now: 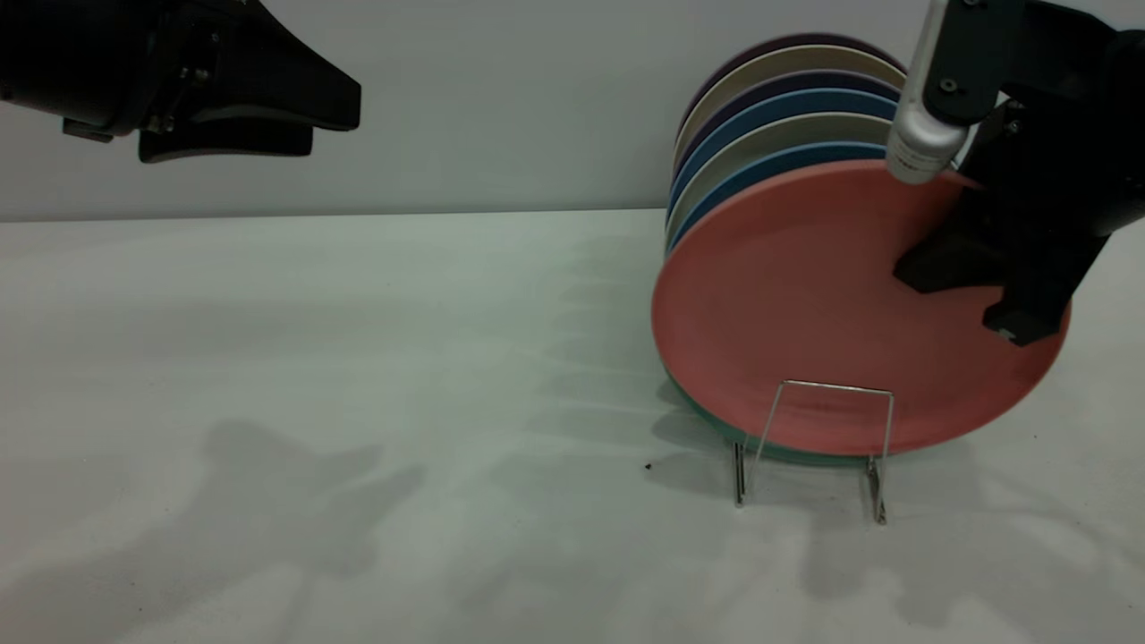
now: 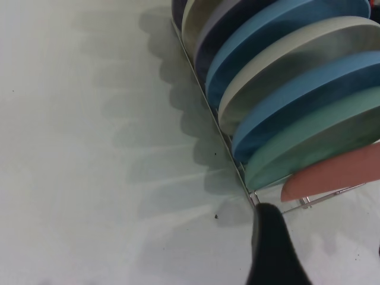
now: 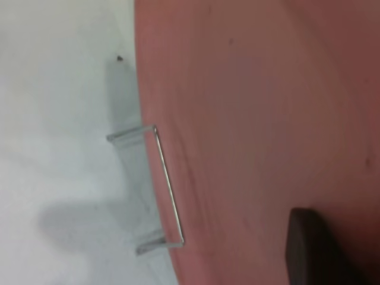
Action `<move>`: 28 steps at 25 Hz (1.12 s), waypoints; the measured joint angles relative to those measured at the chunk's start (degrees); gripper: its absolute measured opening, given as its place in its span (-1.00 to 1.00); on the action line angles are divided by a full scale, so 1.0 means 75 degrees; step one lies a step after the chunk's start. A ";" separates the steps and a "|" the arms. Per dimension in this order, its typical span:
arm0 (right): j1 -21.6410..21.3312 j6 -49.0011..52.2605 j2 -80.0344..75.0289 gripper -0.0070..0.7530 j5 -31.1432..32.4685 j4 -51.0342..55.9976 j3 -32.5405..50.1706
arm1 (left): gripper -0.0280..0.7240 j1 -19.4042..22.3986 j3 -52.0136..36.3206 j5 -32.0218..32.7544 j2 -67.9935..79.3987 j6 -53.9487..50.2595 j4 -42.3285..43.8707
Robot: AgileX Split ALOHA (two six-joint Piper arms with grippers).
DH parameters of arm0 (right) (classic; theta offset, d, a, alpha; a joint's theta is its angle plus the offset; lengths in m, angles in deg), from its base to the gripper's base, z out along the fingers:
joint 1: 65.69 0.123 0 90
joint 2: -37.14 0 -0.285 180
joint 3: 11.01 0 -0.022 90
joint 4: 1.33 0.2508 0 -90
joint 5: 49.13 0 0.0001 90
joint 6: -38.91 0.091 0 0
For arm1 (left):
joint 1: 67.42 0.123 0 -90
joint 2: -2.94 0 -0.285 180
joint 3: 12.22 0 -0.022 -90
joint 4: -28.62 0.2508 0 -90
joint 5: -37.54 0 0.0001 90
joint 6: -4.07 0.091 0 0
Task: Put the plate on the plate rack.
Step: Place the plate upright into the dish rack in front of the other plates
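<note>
Pale grey surface [image 1: 358,402], plain wall behind. Right gripper [image 1: 993,286] has its jaws clamped on the plate's [image 1: 805,304] upper rim, the plate standing behind the plate rack's [image 1: 818,429] front loop. It looks stiff, smooth, breakable (rim grip suits). Left gripper [image 1: 268,116] hangs aside, jaws mostly open.

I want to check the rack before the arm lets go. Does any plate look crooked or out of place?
Yes. The round salmon-pink matte plate sits behind the front loop of the thin silver wire plate rack, higher than the row and covering the teal-green plate. The right end effector grips its rim. The left end effector hangs apart.
</note>
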 joint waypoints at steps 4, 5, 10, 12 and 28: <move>0.0000 0.0000 -0.0097 -0.64 0.0071 -0.0009 -0.0102 | 0.30 0.0000 0.0000 0.0000 0.0000 0.0000 0.0000; 0.0000 0.0000 -0.0155 -0.64 0.0071 -0.0009 -0.0111 | 0.30 0.0000 0.0000 0.0000 0.0000 0.0000 0.0000; 0.0000 0.0000 -0.0376 -0.64 0.0058 -0.0039 -0.0111 | 0.30 0.0000 0.0000 -0.0006 0.0000 0.0021 0.0000; 0.0000 0.0000 -0.0377 -0.64 0.0058 -0.0055 -0.0111 | 0.30 0.0000 0.0000 -0.0015 0.0000 0.0021 0.0000; 0.0000 0.0000 -0.0377 0.12 -0.0016 -0.0046 -0.0111 | 0.30 0.0000 0.0000 -0.0015 0.0000 0.0021 0.0000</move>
